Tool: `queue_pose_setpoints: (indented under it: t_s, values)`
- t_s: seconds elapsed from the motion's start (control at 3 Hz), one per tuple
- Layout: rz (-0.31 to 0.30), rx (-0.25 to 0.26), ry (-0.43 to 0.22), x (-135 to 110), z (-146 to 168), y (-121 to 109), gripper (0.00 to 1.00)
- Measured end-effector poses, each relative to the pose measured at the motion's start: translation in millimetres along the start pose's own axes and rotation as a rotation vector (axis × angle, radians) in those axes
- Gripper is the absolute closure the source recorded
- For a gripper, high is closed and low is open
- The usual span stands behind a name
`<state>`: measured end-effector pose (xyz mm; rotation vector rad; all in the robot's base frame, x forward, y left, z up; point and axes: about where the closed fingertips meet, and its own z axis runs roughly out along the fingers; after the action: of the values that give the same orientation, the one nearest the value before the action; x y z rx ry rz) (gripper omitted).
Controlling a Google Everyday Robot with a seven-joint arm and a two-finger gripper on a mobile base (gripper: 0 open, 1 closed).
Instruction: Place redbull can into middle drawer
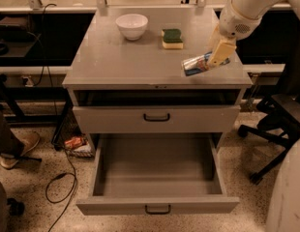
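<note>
The redbull can is held on its side, tilted, over the front right of the grey cabinet top. My gripper comes down from the upper right and is shut on the can's right end. The can hangs just above the top. The middle drawer is pulled fully open below, and it holds nothing that I can see. The upper drawer above it is closed.
A white bowl and a green-and-yellow sponge stand at the back of the cabinet top. An office chair is at the right. Cables, a red packet and a shoe are on the floor at the left.
</note>
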<state>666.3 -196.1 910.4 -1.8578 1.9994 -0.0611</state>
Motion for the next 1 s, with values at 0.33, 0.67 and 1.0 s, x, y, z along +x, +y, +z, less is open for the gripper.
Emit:
queue_pose_setpoints:
  t_s: [0.33, 0.67, 1.0]
  values:
    - [-0.003, -0.001, -0.001, -0.3, 0.6, 1.7, 1.00]
    - [-0.019, -0.004, -0.003, -1.7, 2.4, 10.6, 1.00]
    - [-0.008, 0.018, -0.081, -9.9, -22.9, 46.3, 1.00]
